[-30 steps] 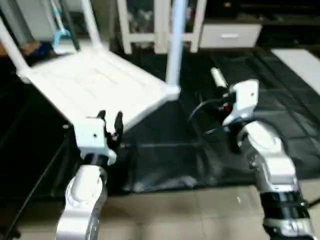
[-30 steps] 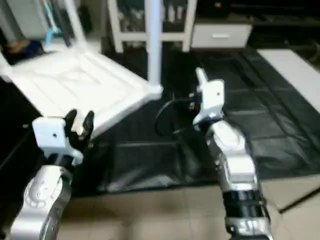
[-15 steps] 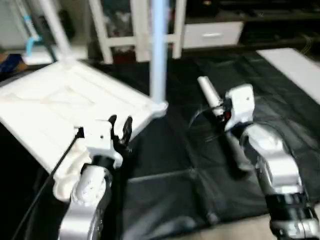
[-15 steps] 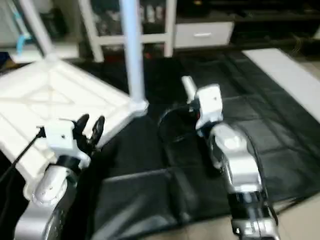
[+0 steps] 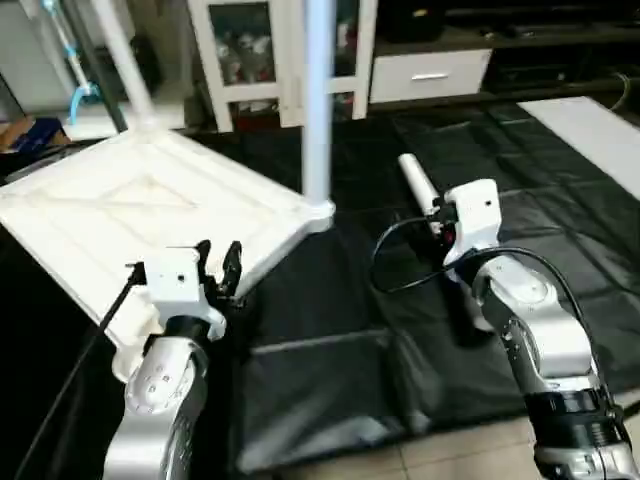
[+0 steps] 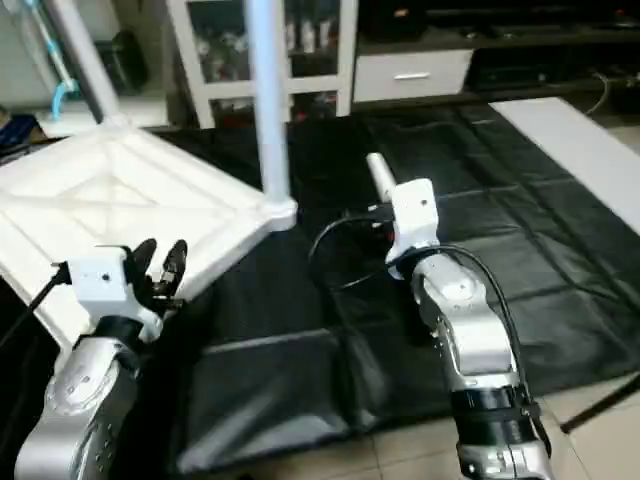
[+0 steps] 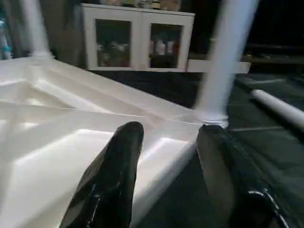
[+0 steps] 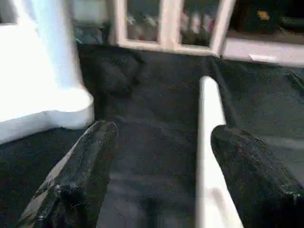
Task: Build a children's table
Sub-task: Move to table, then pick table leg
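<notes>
Upright, three legs (image 5: 318, 100) in tabletop (image 5: 120, 215) sockets.

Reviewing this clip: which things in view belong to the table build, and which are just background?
Part of the job:
tabletop, upside down
three fitted legs, standing in its corner sockets
loose leg on the black mat

Just background:
white glass-door cabinet
white drawer unit

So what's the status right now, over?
Both grippers open: left gripper at tabletop edge, right gripper above loose leg on the black mat. Three legs standing in sockets. Nothing blocking.
</notes>
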{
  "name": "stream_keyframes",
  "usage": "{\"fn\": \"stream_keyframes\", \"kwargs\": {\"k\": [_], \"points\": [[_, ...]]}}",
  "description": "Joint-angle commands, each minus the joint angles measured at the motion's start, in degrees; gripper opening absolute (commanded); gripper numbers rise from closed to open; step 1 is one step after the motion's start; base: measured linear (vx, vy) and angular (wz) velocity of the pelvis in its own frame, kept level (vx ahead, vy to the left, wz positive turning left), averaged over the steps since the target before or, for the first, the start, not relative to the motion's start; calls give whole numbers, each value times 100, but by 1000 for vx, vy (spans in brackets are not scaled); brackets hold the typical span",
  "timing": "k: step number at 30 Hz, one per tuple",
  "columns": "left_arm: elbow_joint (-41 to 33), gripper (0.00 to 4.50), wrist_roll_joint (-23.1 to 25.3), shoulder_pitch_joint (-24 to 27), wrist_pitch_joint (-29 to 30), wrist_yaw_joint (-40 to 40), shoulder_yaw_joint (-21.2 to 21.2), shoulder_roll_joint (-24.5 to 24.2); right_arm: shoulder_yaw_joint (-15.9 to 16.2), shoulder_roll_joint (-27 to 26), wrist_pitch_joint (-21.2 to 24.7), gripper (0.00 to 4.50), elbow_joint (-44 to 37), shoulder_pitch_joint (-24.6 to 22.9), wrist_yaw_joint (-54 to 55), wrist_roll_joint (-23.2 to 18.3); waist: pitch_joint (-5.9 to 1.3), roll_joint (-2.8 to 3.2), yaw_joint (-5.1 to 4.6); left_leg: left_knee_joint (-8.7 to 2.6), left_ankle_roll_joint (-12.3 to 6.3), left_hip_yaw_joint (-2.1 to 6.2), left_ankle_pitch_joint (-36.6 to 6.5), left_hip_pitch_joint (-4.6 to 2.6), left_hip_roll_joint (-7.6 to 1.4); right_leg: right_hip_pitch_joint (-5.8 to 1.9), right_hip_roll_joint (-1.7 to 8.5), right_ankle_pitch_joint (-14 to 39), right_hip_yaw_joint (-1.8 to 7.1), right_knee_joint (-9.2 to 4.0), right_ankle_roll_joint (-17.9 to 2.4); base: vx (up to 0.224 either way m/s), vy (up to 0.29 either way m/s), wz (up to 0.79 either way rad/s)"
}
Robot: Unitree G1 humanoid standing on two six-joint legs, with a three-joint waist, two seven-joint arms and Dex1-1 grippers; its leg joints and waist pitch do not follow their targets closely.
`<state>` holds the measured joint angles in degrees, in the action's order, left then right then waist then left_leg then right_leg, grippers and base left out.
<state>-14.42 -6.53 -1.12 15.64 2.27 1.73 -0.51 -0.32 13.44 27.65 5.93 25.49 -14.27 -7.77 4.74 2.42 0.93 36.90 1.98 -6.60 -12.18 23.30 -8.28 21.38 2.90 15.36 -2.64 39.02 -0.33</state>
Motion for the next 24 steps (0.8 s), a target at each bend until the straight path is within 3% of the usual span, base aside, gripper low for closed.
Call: {"fn": "stream_keyframes", "kwargs": {"k": [1,2,3,4,5,6,7,8,9,10,11,12,13,14,15,16,17,18,19,20,21,22,24], "points": [[12,218,-43,-119,109,-36,104,-66,-83,21,138,344,239,213,35,68,-332,-307,105,-203,-9,101,-118,254,-126,-254,788,4066,474,-998,619,-70,-89,-30],[-11,218,-43,-126,108,-28,84,-62,-109,55,152,344,298,259,3,56,-380,-241,105,-329,27,106,-143,173,-185,-221,656,3324,383,-906,422,-64,-43,-20],[-13,218,-38,-130,108,-24,77,-67,-113,63,153,344,317,272,-8,52,-387,-154,60,-471,-53,92,-378,55,-254,-125,448,2122,227,-844,23,-81,-27,-3],[-46,218,23,-186,104,24,-12,-128,-160,161,168,344,554,439,-149,6,-363,-62,-3,-517,-24,86,-1129,-20,-333,-31,418,2114,189,-833,-280,-81,-27,-3],[-46,218,23,-186,104,24,-12,-128,-160,161,168,344,554,439,-149,6,-349,-27,-37,-526,13,89,-1428,-40,-341,-29,431,2209,173,-848,-424,-60,-5,-4],[-91,218,43,-183,140,69,-60,-160,-114,264,243,344,672,513,-260,36,-415,51,-85,-544,100,117,-1771,-91,-393,-56,409,2003,136,-852,-597,0,0,0],[-7,218,65,-216,95,214,-172,-190,-52,442,309,344,905,628,-509,24,-339,99,-97,-616,121,146,-2079,-79,-422,-67,389,1807,106,-863,-674,0,0,0],[132,218,62,-186,98,329,-239,-214,-12,506,289,360,1008,633,-557,55,-344,91,-99,-624,120,145,-2233,-105,-429,-68,398,1814,101,-866,-716,-28,70,-7],[247,218,144,-184,213,365,-317,-283,33,561,308,370,1098,655,-586,102,-389,52,-72,-585,103,89,-2253,-156,-400,-54,433,1831,132,-899,-781,-14,60,3],[264,218,184,-194,228,424,-383,-342,22,586,325,370,1180,713,-650,88,-381,80,-26,-565,62,35,-2168,-182,-379,-21,480,1914,169,-920,-837,-14,60,3],[231,218,212,-186,237,452,-433,-375,2,605,348,377,1199,737,-703,67,-382,78,-28,-553,9,6,-2094,-146,-354,-49,518,1975,193,-924,-867,0,0,0],[141,218,147,-198,298,493,-442,-374,-22,614,339,391,1294,820,-757,48,-441,130,31,-521,-146,-17,-1756,-75,-340,-152,643,1912,247,-896,-962,0,52,-4],[75,218,84,-205,335,517,-448,-364,-46,621,313,391,1385,886,-804,42,-458,78,41,-498,-287,-57,-1535,-38,-337,-179,702,1796,279,-917,-1037,0,52,-4],[88,218,110,-246,251,555,-473,-401,-35,627,213,406,1615,1001,-820,95,-460,64,84,-444,-470,-70,-1355,0,-329,-214,810,1770,327,-946,-1123,1,76,-7],[96,218,99,-281,255,596,-509,-418,16,665,78,416,1940,1151,-782,233,-474,-55,191,-118,-895,-3,-829,119,-365,-302,1281,1955,555,-1105,-1309,2,110,-11],[94,218,89,-285,274,600,-510,-416,24,671,67,421,1973,1167,-771,254,-453,5,251,-27,-917,98,-623,166,-435,-321,1413,2198,578,-1126,-1389,2,110,-11],[58,218,73,-308,347,668,-550,-454,71,707,75,421,2117,1264,-759,320,-467,59,283,-110,-904,123,-548,136,-468,-303,1310,2151,490,-1086,-1403,9,130,-13],[-38,218,-87,-292,405,899,-624,-498,127,751,99,421,2244,1363,-796,370,-512,160,246,-382,-925,39,-601,25,-467,-175,805,1692,215,-876,-1407,19,127,-4],[-88,218,-214,-254,358,1249,-755,-613,185,803,103,421,2476,1515,-834,433,-570,239,148,-532,-851,14,-793,-238,-485,31,333,1001,-1,-651,-1326,19,127,-4],[-108,218,-288,-226,290,1495,-850,-701,222,838,94,421,2642,1619,-876,460,-586,263,105,-552,-735,49,-849,-274,-514,67,241,603,-38,-577,-1245,4,134,0],[-118,218,-324,-209,269,1618,-908,-744,255,868,113,421,2717,1664,-889,495,-571,300,91,-613,-403,43,-1135,-258,-558,72,232,120,-43,-528,-1119,-18,126,1],[-163,218,-385,-173,264,1929,-1072,-879,361,946,172,421,2932,1799,-910,625,-539,215,80,-684,90,-7,-1789,-250,-533,83,277,108,-10,-562,-1039,-18,126,1],[-271,218,-411,-150,310,2270,-1286,-1075,445,1011,366,421,3189,1993,-1078,671,-532,179,82,-692,407,-83,-2335,-278,-450,106,364,318,36,-629,-1027,-22,75,7]]}}
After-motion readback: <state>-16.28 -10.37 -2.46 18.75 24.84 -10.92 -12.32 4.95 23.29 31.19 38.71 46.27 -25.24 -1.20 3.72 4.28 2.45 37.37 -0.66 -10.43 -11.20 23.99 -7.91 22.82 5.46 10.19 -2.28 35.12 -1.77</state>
